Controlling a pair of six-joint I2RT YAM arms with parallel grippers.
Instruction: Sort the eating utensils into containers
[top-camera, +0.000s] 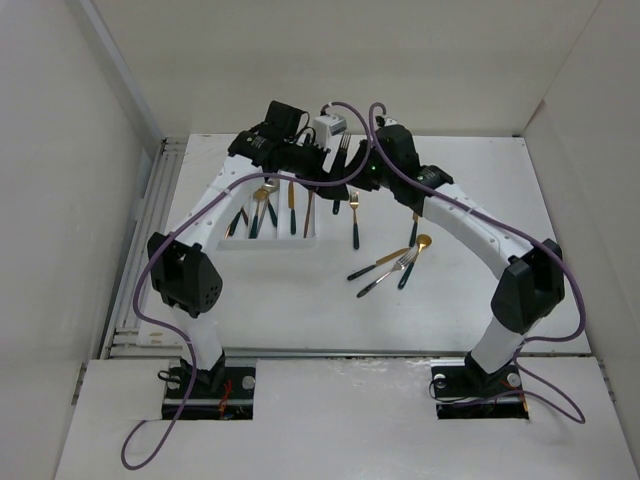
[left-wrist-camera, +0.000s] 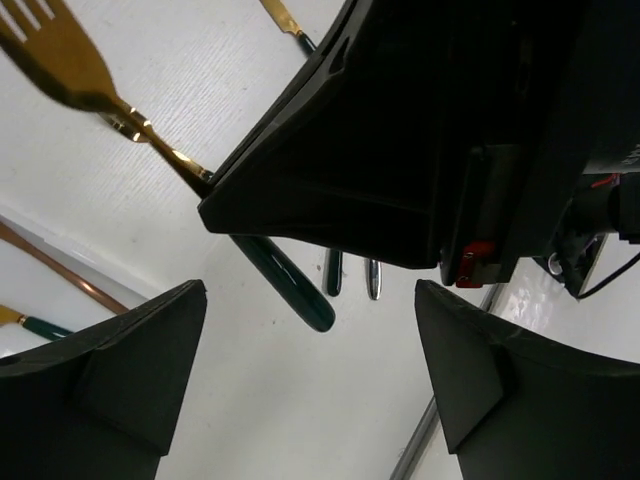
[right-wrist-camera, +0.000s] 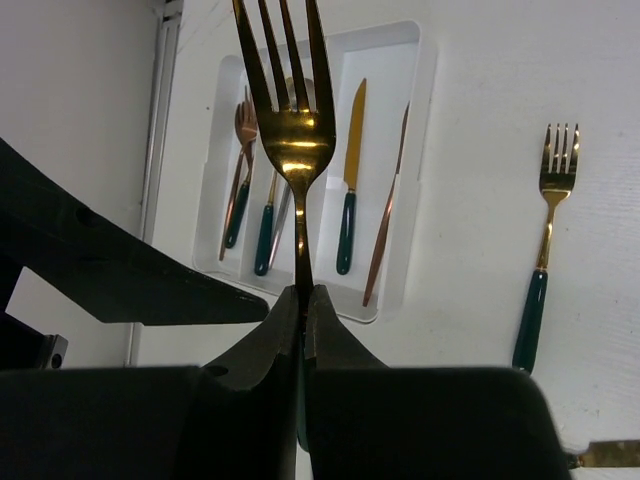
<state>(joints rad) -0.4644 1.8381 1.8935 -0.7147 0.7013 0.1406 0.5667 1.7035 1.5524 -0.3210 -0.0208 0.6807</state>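
Observation:
My right gripper (right-wrist-camera: 303, 300) is shut on the neck of a gold fork (right-wrist-camera: 285, 100) with a dark green handle and holds it tines up above the table, just right of the white cutlery tray (right-wrist-camera: 405, 60). In the top view this gripper (top-camera: 355, 168) holds the fork (top-camera: 344, 143) beside the tray's (top-camera: 268, 245) far right corner. My left gripper (left-wrist-camera: 310, 400) is open and empty, hovering right next to it (top-camera: 312, 160). It sees the held fork (left-wrist-camera: 60, 55) and its handle end (left-wrist-camera: 290, 285). The tray's compartments hold spoons (right-wrist-camera: 240, 170), a gold knife (right-wrist-camera: 350, 180) and a copper knife (right-wrist-camera: 385, 220).
A gold fork (top-camera: 353, 215) lies on the table right of the tray. Further right lie a fork and other utensils (top-camera: 390, 265) and a gold spoon (top-camera: 423, 242). White walls enclose the table on three sides. A rail (top-camera: 150, 230) runs along its left edge.

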